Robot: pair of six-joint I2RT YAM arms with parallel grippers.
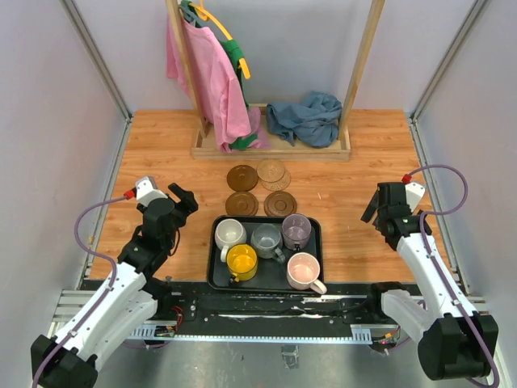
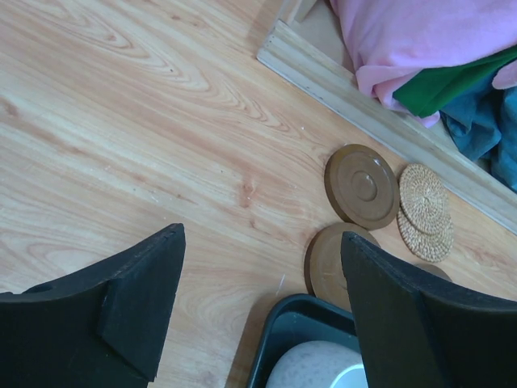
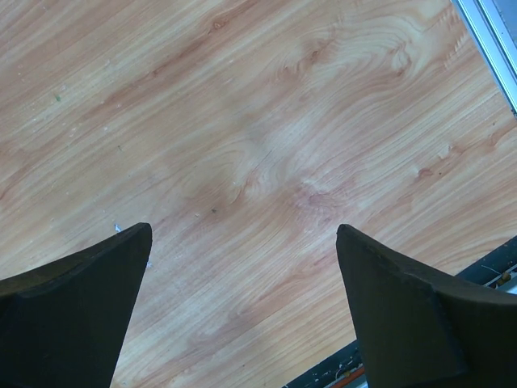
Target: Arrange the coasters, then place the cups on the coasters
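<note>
Several coasters lie on the wooden table just beyond the black tray (image 1: 273, 273): dark brown ones (image 1: 242, 177), (image 1: 241, 203), (image 1: 280, 203) and two overlapping tan woven ones (image 1: 271, 170). Inside the tray stand the cups: white (image 1: 229, 234), grey (image 1: 266, 239), purple (image 1: 296, 230), yellow (image 1: 241, 260) and pink (image 1: 304, 270). My left gripper (image 1: 184, 198) hovers open left of the tray. Its wrist view shows a brown coaster (image 2: 361, 185), the woven coasters (image 2: 423, 198), the tray corner (image 2: 279, 331) and the white cup (image 2: 315, 368). My right gripper (image 1: 373, 208) hangs open over bare wood (image 3: 242, 230).
A wooden rack base (image 1: 271, 149) crosses the back of the table, with a pink garment (image 1: 210, 81) hanging from it and a blue cloth (image 1: 305, 120) heaped on it. Grey walls close both sides. A metal rail (image 1: 266, 311) runs along the near edge.
</note>
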